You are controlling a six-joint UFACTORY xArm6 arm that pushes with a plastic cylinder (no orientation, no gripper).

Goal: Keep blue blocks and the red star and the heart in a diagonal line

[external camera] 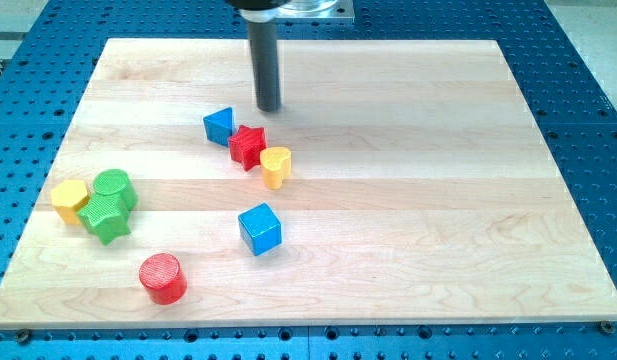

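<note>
My tip (269,108) is down on the pale wooden surface (408,200), near the view's top, and there's no gripper on this arm to open or close, just the straight dark rod. Just below and to the view's left of my tip sits the blue triangular block (219,126), close but not touching it. Right against that one is the red star-shaped block (247,146), and tucked against the star on its lower right is the yellow heart-shaped block (275,166), so those three run in a tight slant down toward the view's right. The blue cube (259,228) sits apart from them, lower down, below the heart and slightly to its left. Over at the view's left edge there's a cluster: a yellow hexagonal block (70,199), a green round block (115,188) and a green star-shaped block (106,218), all pressed together. Near the view's bottom, the red cylinder (163,277) stands alone.
</note>
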